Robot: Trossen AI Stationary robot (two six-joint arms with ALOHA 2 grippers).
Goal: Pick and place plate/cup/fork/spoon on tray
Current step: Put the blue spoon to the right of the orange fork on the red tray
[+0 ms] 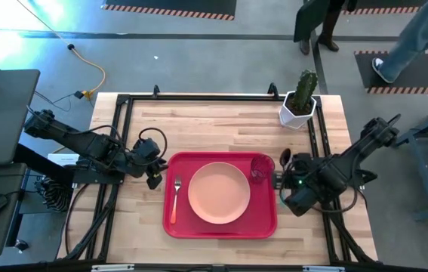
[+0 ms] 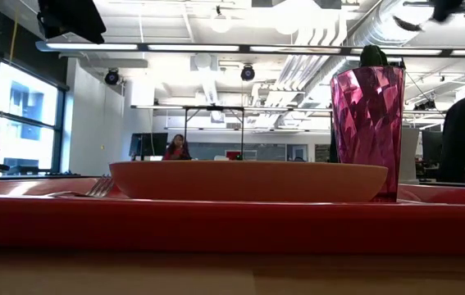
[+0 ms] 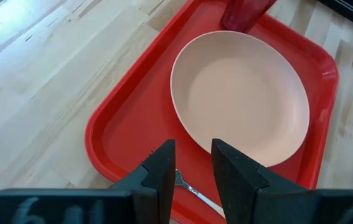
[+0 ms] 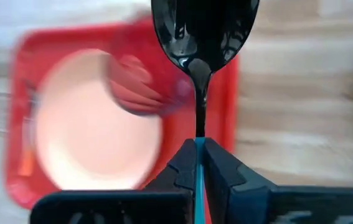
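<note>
The red tray (image 1: pixel 263 227) lies at the table's middle near side. On it rest the peach-pink plate (image 1: pixel 219 193), the red-pink cup (image 1: pixel 261 168) upright at its far right, and the orange-handled fork (image 1: pixel 175 200) along its left side. My left gripper (image 3: pixel 193 165) is open and empty above the tray's left edge (image 1: pixel 155 174), just over the fork's tines (image 3: pixel 196 190). My right gripper (image 4: pixel 199 152) hovers at the tray's right edge (image 1: pixel 280 180), shut on the teal-handled spoon (image 4: pixel 202 37). My right gripper pinches the spoon's teal handle (image 4: pixel 198 163) between its two fingers. The fingers lie across the spoon. The dark bowl (image 4: pixel 204 28) sticks out sideways from the fingers toward the table's far side. The spoon is lifted clear of the table.
A white pot with a green cactus (image 1: pixel 298 102) stands at the table's far right corner. Black frame rails run along the table's left, far and right sides. People's legs show on the floor beyond the far edge (image 1: pixel 410 38).
</note>
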